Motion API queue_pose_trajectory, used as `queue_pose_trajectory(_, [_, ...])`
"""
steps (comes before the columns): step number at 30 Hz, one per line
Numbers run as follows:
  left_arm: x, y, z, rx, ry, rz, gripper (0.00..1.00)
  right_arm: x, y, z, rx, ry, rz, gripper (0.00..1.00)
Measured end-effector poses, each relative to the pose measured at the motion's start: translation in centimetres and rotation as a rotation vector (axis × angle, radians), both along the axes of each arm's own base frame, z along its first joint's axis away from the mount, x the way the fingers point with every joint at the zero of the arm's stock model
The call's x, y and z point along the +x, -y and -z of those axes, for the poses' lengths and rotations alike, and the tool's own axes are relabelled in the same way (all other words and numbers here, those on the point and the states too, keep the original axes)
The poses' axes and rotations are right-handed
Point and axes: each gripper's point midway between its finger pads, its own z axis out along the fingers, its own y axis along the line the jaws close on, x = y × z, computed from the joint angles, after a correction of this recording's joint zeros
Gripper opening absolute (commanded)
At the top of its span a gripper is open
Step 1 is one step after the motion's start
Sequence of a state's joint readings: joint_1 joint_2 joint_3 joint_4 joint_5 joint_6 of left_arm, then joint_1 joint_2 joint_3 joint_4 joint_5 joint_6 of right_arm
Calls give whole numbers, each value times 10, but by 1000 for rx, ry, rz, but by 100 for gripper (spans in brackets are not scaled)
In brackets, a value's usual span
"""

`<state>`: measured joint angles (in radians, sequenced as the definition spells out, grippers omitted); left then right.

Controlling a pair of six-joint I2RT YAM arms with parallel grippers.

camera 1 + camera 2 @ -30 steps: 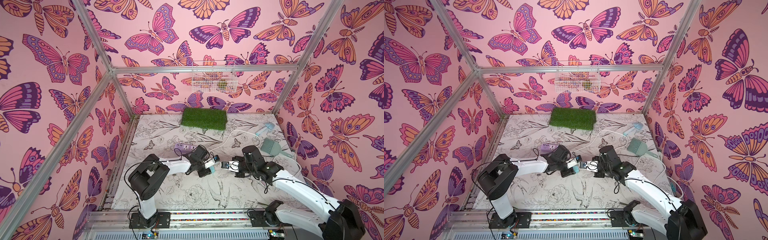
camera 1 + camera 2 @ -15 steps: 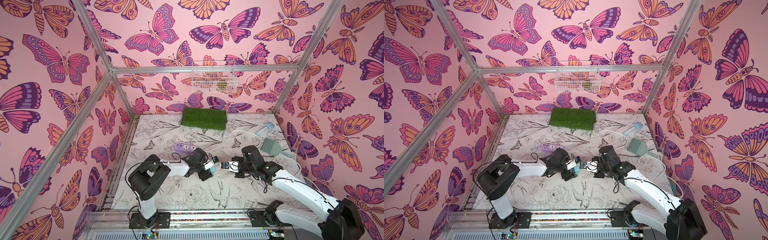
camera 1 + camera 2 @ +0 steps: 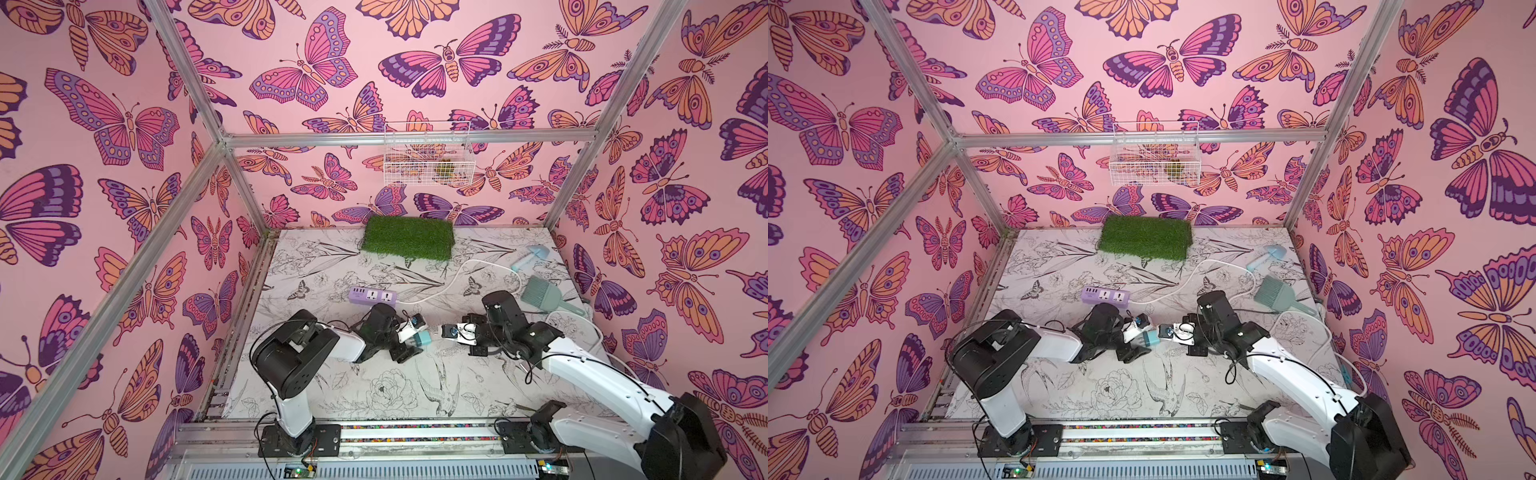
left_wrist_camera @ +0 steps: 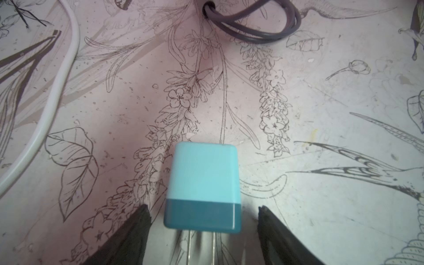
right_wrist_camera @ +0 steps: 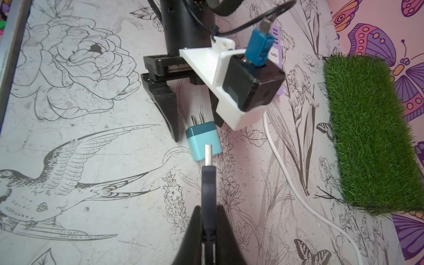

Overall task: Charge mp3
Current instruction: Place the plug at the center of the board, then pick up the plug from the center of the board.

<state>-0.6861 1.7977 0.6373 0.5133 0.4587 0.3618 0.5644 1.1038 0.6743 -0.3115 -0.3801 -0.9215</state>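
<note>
Lying unlabelled: teal charger (image 4: 202, 186) | left pincer (image 4: 203, 226) apart | no readable writing

you get bright, even light in both top views, with no hard shadows on the patterned floor (image 3: 374, 390) and a pink cast off the butterfly walls (image 3: 892, 104). straight frame rails (image 3: 187, 70) bow outward toward the edges, a wide-lens stretch. in the left wrist view the teal charger block (image 4: 203, 183) looks slightly soft, its prongs smeared by blur, and the dark fingers (image 4: 128, 238) are out of focus. in the right wrist view the near usb plug (image 5: 208, 183) is soft, while the grass mat (image 5: 371, 133) stays crisp.
</note>
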Motion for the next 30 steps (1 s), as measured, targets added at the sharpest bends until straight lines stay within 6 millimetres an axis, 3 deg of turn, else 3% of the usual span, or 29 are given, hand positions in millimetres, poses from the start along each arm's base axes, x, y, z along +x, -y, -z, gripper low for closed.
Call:
queue_pose_trajectory(21, [3,4,2,-213,88,7,61,-1,-4,-7,5,0,-32,0])
queue_pose_trajectory(30, [-1,6,2,-241,92,28,45,-2,-4,-2,1,-21,-36,0])
